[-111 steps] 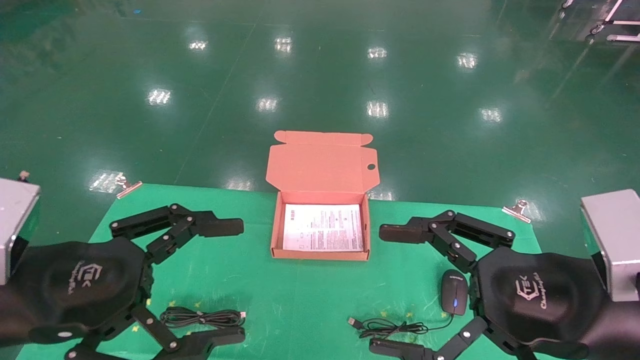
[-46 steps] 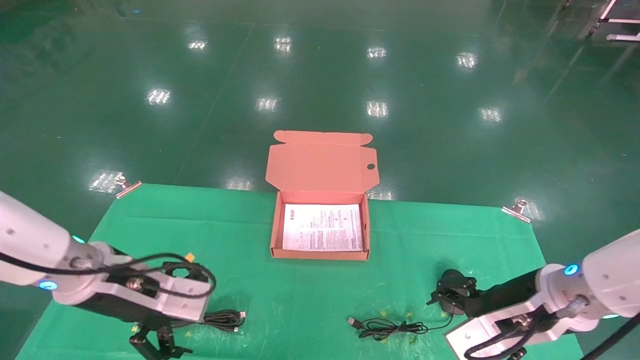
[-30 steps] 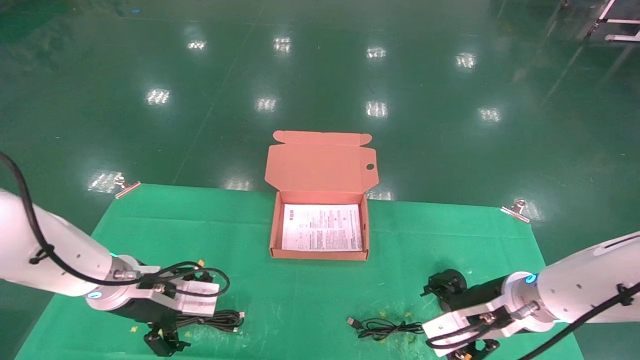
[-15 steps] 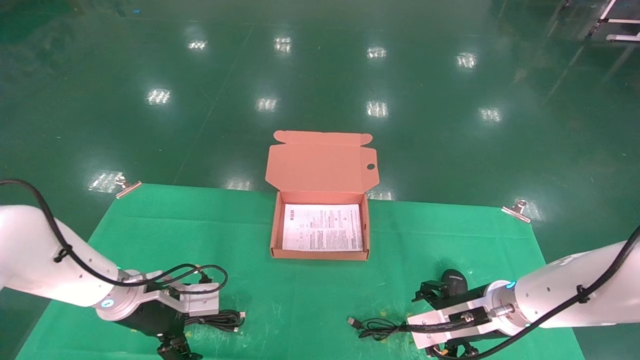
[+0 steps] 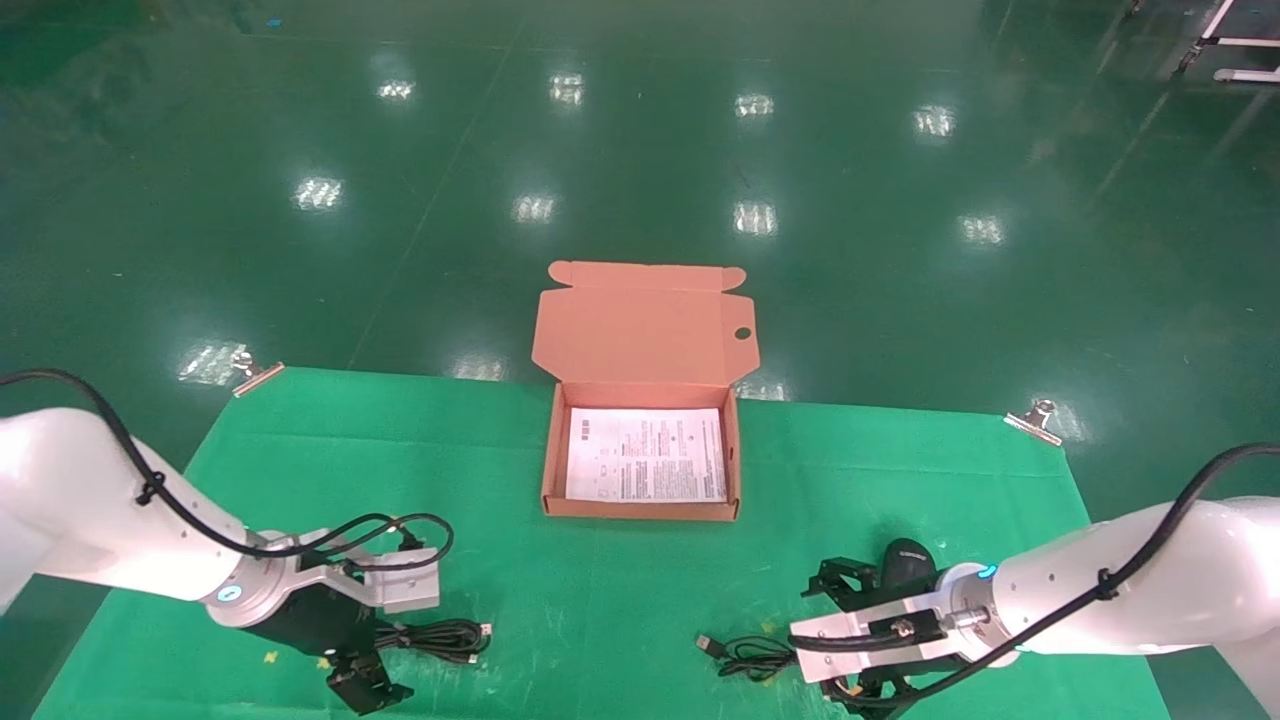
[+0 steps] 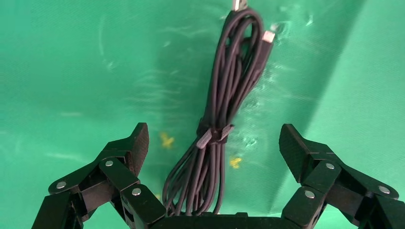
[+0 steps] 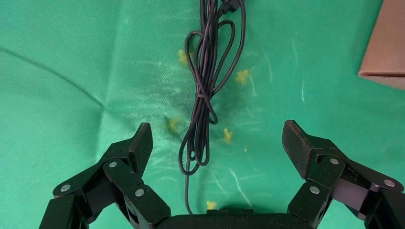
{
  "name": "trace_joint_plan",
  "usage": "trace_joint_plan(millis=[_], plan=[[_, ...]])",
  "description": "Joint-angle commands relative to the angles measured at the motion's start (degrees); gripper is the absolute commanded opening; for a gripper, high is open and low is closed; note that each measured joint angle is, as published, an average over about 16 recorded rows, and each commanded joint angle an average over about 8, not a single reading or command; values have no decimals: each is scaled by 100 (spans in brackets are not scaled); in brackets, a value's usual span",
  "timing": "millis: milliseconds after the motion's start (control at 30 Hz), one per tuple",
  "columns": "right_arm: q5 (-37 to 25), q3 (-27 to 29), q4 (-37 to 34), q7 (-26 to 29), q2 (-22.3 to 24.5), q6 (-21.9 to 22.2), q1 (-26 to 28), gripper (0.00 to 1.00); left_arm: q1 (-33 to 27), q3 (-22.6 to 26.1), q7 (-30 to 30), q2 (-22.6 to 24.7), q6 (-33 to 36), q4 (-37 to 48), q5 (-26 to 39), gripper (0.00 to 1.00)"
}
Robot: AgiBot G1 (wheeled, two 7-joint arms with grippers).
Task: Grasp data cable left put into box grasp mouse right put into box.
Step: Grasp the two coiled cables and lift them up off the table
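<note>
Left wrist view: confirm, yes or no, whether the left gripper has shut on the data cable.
No: the left gripper is open, its fingers spread on either side of the data cable, which lies untouched on the green cloth.

A salmon-orange cardboard box [image 5: 642,345] holds a white leaflet with black print [image 5: 646,455]; black bundled data cable [image 6: 224,109] lies on green cloth [image 5: 600,590].

The head camera looks forward and down over the whole table [image 5: 620,590] from its near edge. Each wrist camera faces straight down, close, at near-edge cloth also seen from above.
</note>
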Motion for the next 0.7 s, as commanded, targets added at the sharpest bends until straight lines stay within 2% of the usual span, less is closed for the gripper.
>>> trace_joint_plan(millis=[33, 167, 233, 267, 300, 700], plan=[[-21, -16, -99, -75, -62, 66, -13, 95, -20, -3, 115, 45, -53, 132, -3, 60], [-70, -36, -246, -134, -148, 174, -29, 46, -29, -28, 215, 72, -111, 299, -38, 10], [-76, -35, -304, -146, -176, 231, -40, 21, -32, -44, 246, 78, -132, 367, -61, 0], [-76, -33, -325, -149, -186, 251, -45, 9, -33, -50, 258, 80, -141, 391, -69, 0], [-77, -33, -339, -152, -193, 263, -49, 2, -33, -53, 265, 82, -147, 408, -74, 0], [-77, -29, -325, -149, -185, 259, -55, 0, -36, -55, 255, 75, -143, 384, -81, 0]])
